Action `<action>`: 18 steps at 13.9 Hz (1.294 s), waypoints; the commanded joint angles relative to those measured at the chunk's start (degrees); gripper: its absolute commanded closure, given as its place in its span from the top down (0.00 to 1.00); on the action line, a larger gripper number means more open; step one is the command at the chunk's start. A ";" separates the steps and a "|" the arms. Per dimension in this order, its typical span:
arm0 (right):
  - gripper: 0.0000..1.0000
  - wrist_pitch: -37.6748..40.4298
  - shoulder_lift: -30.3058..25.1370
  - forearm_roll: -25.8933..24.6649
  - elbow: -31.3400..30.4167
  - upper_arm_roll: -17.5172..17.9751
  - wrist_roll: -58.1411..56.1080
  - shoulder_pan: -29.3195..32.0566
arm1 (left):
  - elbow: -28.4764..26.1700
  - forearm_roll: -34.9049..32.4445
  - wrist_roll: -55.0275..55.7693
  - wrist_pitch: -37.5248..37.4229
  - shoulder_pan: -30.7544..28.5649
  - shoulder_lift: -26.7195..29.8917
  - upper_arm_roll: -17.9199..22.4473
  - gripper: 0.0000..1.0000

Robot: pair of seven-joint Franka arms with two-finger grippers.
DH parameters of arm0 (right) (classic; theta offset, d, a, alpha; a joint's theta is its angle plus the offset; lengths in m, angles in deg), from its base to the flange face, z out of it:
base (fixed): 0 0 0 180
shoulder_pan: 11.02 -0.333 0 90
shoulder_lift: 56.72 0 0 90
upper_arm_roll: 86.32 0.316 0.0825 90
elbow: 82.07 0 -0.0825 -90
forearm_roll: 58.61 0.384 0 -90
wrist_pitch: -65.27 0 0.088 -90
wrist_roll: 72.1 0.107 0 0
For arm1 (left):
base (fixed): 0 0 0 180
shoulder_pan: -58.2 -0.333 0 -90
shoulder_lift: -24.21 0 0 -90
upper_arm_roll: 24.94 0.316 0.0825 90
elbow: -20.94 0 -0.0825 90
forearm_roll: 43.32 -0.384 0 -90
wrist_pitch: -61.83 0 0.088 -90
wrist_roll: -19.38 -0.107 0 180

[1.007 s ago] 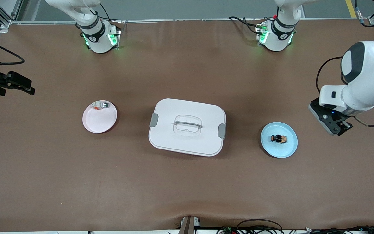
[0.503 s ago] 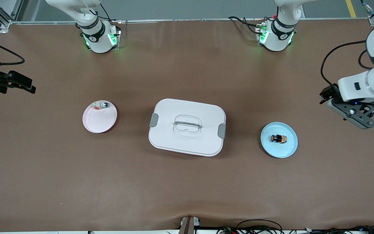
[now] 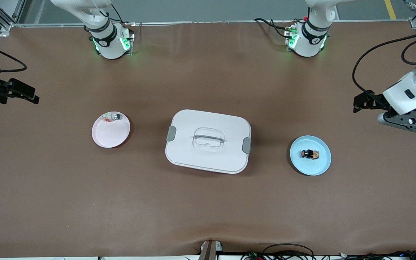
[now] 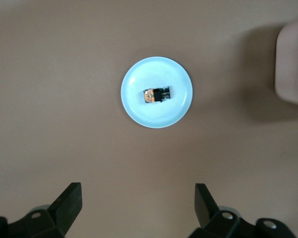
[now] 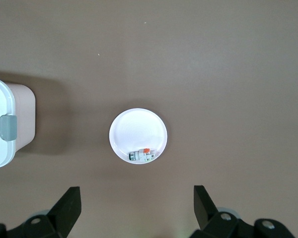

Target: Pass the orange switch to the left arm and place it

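The orange switch lay on the blue plate, below the left pincer, its long axis crosswise to the spread jaws; the right pincer, also spread, waited over the pink plate, with the box between.

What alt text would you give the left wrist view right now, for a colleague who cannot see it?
The orange switch lies on its side on a light blue plate on the brown table, seen from above. The left gripper hangs over the table beside the plate, its black fingers wide open and empty. A corner of the white box shows at the edge.
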 commanded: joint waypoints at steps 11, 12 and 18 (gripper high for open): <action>1.00 -2.13 -2.22 0.49 -1.77 0.29 0.74 1.21 | 3.74 -3.29 12.51 -2.33 -2.29 1.91 -0.11 1.00; 1.00 -2.14 -2.22 0.66 -1.77 0.38 0.74 1.13 | 3.65 -3.30 11.72 -2.68 -2.29 1.91 -0.11 1.00; 1.00 -2.05 -2.22 0.75 -1.77 0.65 5.76 0.86 | 3.83 -3.12 12.50 -7.05 -3.52 5.07 -0.46 1.00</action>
